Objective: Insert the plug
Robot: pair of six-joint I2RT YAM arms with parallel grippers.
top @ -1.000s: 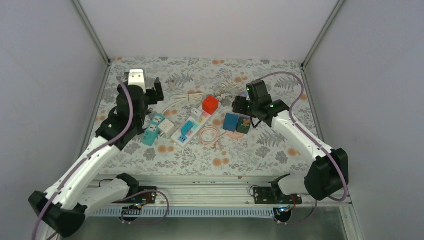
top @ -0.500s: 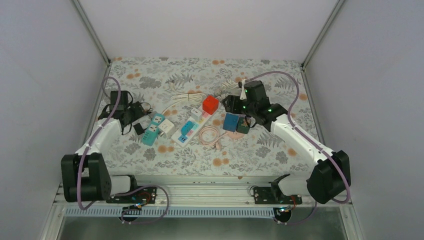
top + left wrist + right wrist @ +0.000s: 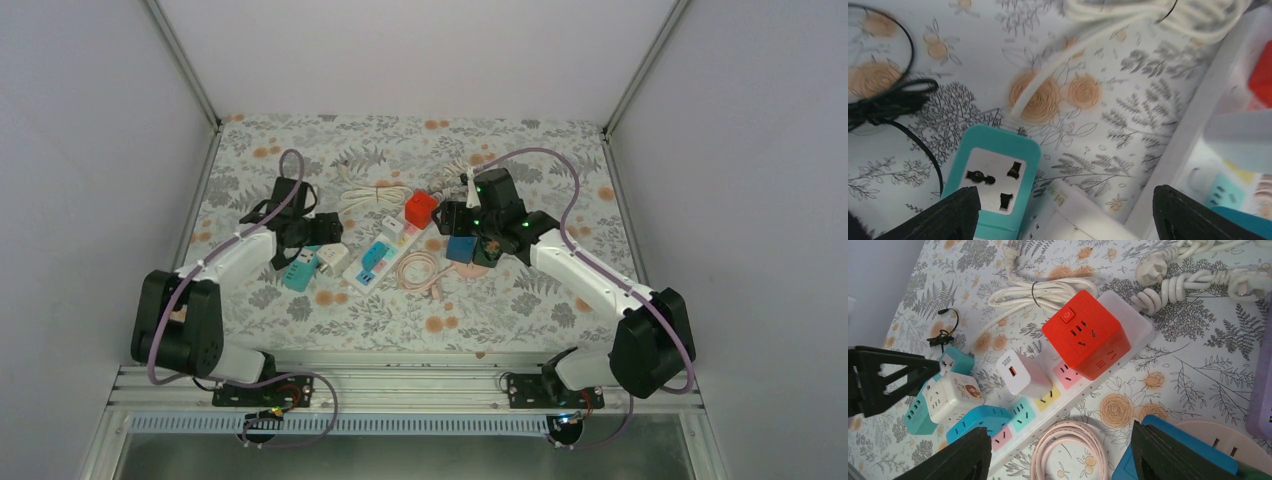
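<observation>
A white plug (image 3: 1151, 271) on a coiled white cord lies on the floral table behind the red socket cube (image 3: 1087, 335). The red cube sits on the long white power strip (image 3: 385, 250). My left gripper (image 3: 1065, 200) is open, low over a teal socket block (image 3: 993, 185) and a white cube adapter (image 3: 333, 256), holding nothing. My right gripper (image 3: 1060, 437) is open and empty above the coiled pink cable (image 3: 1070, 447), next to the strip. In the top view the right gripper (image 3: 450, 215) hovers just right of the red cube.
A white charger (image 3: 1023, 374) and a blue cube (image 3: 979, 421) are plugged into the strip. A blue block (image 3: 461, 248) lies under the right wrist. A bundled white cord (image 3: 370, 195) and a black cable (image 3: 888, 100) lie at the back left.
The left arm has dropped from a raised pose, drawn back left, then swung its gripper right to the teal block. The right gripper has crept left toward the red cube.
</observation>
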